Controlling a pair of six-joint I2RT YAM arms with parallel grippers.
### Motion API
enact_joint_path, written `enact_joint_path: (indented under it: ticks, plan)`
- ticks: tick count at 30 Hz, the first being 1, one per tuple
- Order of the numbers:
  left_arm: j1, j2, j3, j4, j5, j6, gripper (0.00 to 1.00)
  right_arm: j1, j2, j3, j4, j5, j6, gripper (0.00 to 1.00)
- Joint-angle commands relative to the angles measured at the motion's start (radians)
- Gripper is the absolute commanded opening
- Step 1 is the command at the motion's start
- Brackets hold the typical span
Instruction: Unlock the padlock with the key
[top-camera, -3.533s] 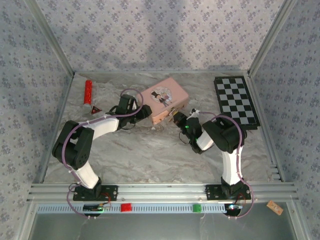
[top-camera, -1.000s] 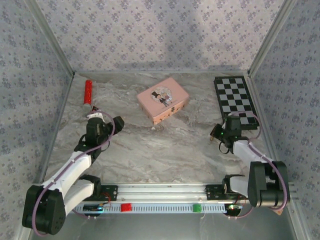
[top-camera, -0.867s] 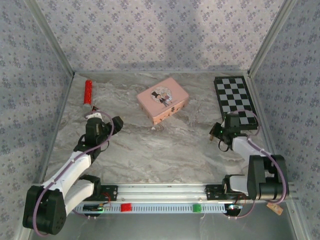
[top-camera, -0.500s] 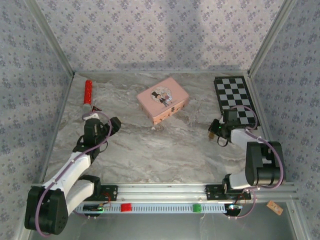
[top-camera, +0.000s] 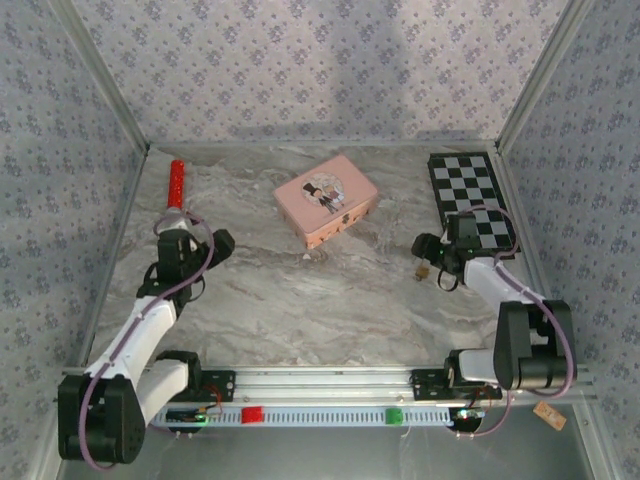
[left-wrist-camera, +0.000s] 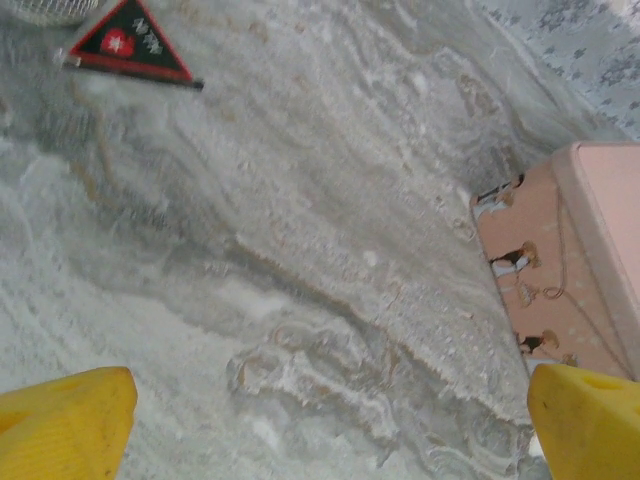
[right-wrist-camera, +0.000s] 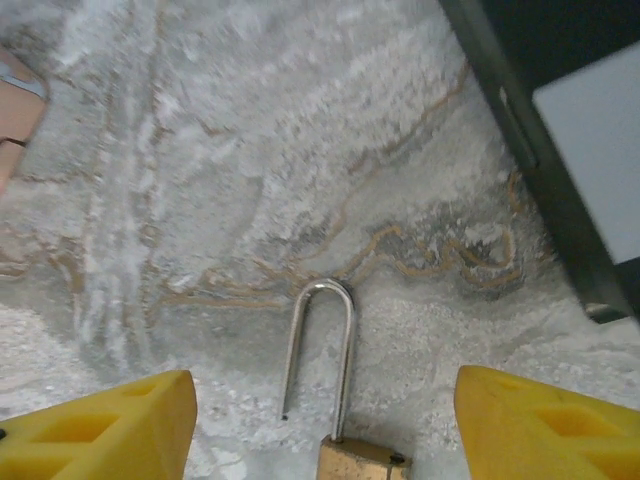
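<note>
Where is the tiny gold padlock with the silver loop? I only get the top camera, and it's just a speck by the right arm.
Observer: The right wrist camera shows the small brass padlock lying on the grey marble table, in the gap between the right gripper's wide-open yellow fingers.
Operator: Is it popped open?
Observer: It looks so. One leg of its thin silver shackle ends free, outside the brass body.
Operator: What's the left one holding?
Observer: Nothing. The left gripper has its yellow pads spread wide over bare marble.
</note>
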Motion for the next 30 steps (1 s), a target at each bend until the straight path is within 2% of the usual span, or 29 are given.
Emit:
enact_joint_path:
  ticks: [1,5,6,8,11,13,16,19,22,24,26,28,30]
  plan:
    - [0.004,0.038,0.101,-0.045,-0.051,0.08,1.0,0.044,-0.074,0.104,-0.121,0.093,-0.031,0.77]
    - [-0.007,0.083,0.167,-0.05,-0.146,0.176,1.0,0.126,-0.129,0.155,-0.127,0.313,-0.09,0.85]
    - [-0.018,0.095,0.193,-0.069,-0.202,0.202,1.0,0.147,-0.148,0.131,-0.071,0.378,-0.129,0.97]
    - [-0.053,0.11,0.215,-0.066,-0.321,0.27,1.0,0.183,-0.166,0.072,0.055,0.477,-0.228,0.99]
    - [-0.08,0.134,0.182,0.062,-0.449,0.348,1.0,0.213,-0.141,0.016,0.18,0.528,-0.41,0.99]
    - [-0.08,0.167,0.138,0.184,-0.507,0.375,1.0,0.202,-0.103,0.015,0.188,0.5,-0.457,0.99]
    - [-0.081,0.237,0.068,0.36,-0.553,0.455,1.0,0.196,-0.096,-0.079,0.391,0.527,-0.511,0.99]
    - [-0.078,0.327,0.052,0.436,-0.554,0.526,1.0,0.165,-0.064,-0.167,0.585,0.489,-0.538,0.99]
    - [-0.059,0.397,0.063,0.456,-0.496,0.56,1.0,0.138,0.024,-0.22,0.763,0.484,-0.565,0.99]
    - [-0.055,0.424,0.021,0.549,-0.46,0.605,1.0,0.13,0.082,-0.253,0.878,0.468,-0.58,0.99]
    - [-0.048,0.463,-0.048,0.724,-0.403,0.666,1.0,0.129,0.11,-0.254,0.899,0.427,-0.6,0.99]
    - [-0.044,0.463,-0.058,0.735,-0.352,0.702,1.0,0.115,0.116,-0.257,0.894,0.389,-0.598,0.99]
    - [-0.01,0.503,-0.089,0.841,-0.289,0.679,1.0,0.086,0.111,-0.281,0.922,0.333,-0.584,0.99]
